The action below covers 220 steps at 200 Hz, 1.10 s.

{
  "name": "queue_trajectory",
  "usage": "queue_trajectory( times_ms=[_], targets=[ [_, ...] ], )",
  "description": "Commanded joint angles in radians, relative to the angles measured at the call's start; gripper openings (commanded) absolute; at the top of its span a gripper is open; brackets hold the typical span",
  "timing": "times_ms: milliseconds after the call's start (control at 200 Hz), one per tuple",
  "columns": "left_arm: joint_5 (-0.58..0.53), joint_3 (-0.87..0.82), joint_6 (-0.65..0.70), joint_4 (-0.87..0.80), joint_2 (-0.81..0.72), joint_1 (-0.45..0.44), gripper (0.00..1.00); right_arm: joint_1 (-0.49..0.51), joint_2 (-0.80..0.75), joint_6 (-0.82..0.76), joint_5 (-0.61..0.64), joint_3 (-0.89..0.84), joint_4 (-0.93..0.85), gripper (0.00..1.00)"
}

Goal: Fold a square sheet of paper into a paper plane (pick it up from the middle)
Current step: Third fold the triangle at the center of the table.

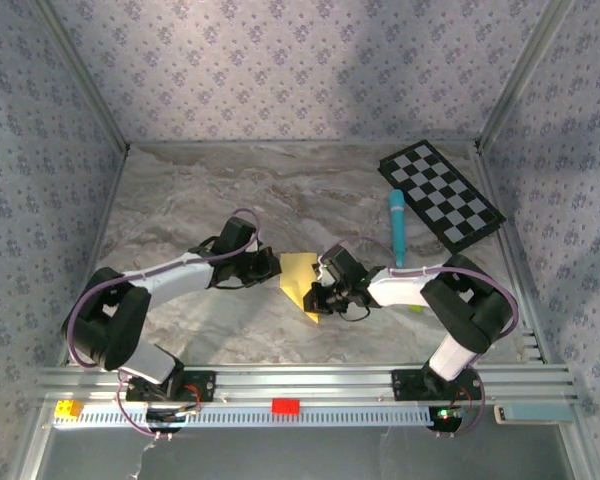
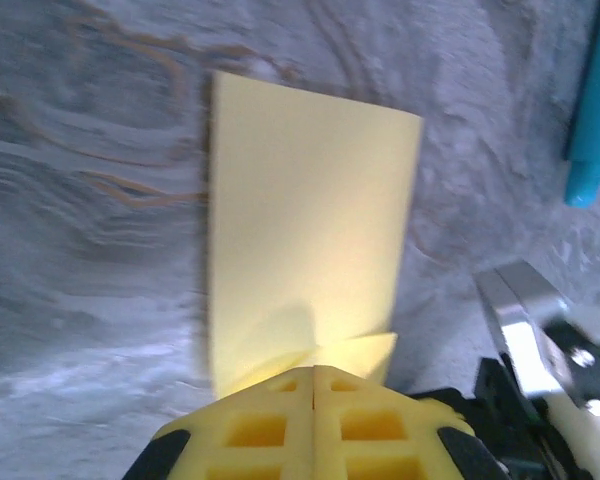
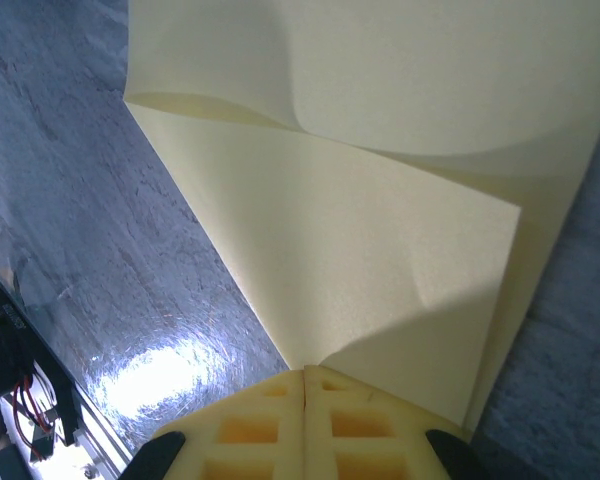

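- Jaws of your left gripper (image 2: 313,372) are pressing together, with no gap between the yellow pads, and they are not holding the square sheet of paper (image 2: 310,220).
- From the top camera, this gripper is lying low over the marbled table (image 1: 180,190), a little left of the middle, and it is pointing to the right.
- The yellow paper is sitting between your two grippers, near the middle of the table. It is already creased, and it is narrowing to a point toward the near edge.
- In the right wrist view you are seeing two layers of it, one folding over the other. I cannot tell whether the paper is touching the table or hanging above it.
- Your right gripper (image 3: 305,375) is clamping the paper, from the opposite side, with its pads shut together, and it is pointing to the left.
- A light-blue marker (image 1: 396,228) is lying on the table behind the right gripper, apart from the paper.
- A black-and-white checkered board (image 1: 442,195) is resting toward the far right corner, just beside the marker.
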Motion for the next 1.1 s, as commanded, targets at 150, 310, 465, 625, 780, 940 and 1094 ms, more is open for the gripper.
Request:
queue_trajectory(
  times_ms=[150,310,465,625,780,940,1094],
  targets=[
    [0.022,0.027,-0.017,0.041,0.098,-0.094,0.04,-0.004,0.017,-0.015,0.045,-0.017,-0.13,0.03],
    [-0.026,0.036,-0.013,0.019,0.187,-0.093,0.01,-0.005,0.012,-0.016,0.043,-0.015,-0.131,0.03],
    [-0.052,0.017,-0.005,-0.005,0.226,-0.089,0.0,-0.007,-0.019,-0.024,0.029,0.007,-0.133,0.04],
    [-0.05,-0.003,-0.002,-0.004,0.23,-0.09,0.0,-0.002,-0.032,-0.04,-0.03,0.061,-0.095,0.06],
    [-0.05,-0.006,0.004,-0.008,0.226,-0.09,0.0,-0.002,0.021,-0.044,-0.041,0.121,-0.088,0.08],
    [-0.05,-0.001,0.008,-0.01,0.222,-0.089,0.0,-0.006,0.089,-0.037,-0.026,0.148,-0.092,0.1],
    [-0.056,0.008,0.015,-0.026,0.224,-0.089,0.0,-0.003,0.112,-0.016,-0.029,0.094,-0.068,0.1]
  ],
)
